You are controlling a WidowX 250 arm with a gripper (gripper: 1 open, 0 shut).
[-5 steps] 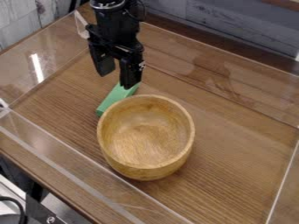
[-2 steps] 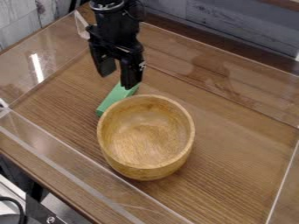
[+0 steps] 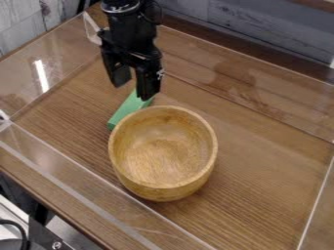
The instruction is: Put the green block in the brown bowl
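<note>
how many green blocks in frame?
1. The green block lies on the table just outside the brown bowl, at its far-left rim, under the open gripper, which partly covers it. None visible inside the bowl.

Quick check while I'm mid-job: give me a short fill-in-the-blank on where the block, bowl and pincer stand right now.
1. The pincer hangs over the green block with its jaws ____.
2. The green block lies on the table, just outside the rim of the brown ____.
3. The inside of the brown bowl is ____.
4. The pincer points straight ____.

Missing words: open; bowl; empty; down
</note>
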